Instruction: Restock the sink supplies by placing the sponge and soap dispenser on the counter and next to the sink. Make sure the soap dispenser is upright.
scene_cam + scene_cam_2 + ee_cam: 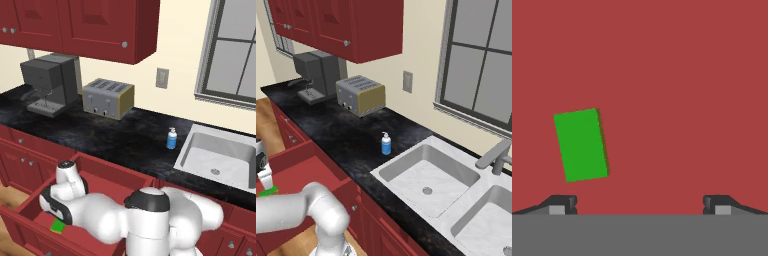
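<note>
The green sponge (580, 144) lies flat on the red floor of an open drawer (95, 172); a corner of the sponge (58, 227) peeks out under my hand, and a sliver of the sponge (267, 190) shows at the left edge. My gripper (640, 205) hangs open above the drawer floor, the sponge lying left of centre, over toward its left fingertip (562, 205). The blue soap dispenser (171, 138) with white pump stands upright on the black counter (115, 135), just left of the grey sink (220, 155). The soap dispenser (386, 144) stands by the sink (428, 175).
A steel toaster (108, 98) and a dark coffee machine (50, 82) stand at the back of the counter. Red cabinets (100, 25) hang overhead. A faucet (496, 156) stands behind a second basin (486, 220). My white arm (150, 215) bends low over the drawer.
</note>
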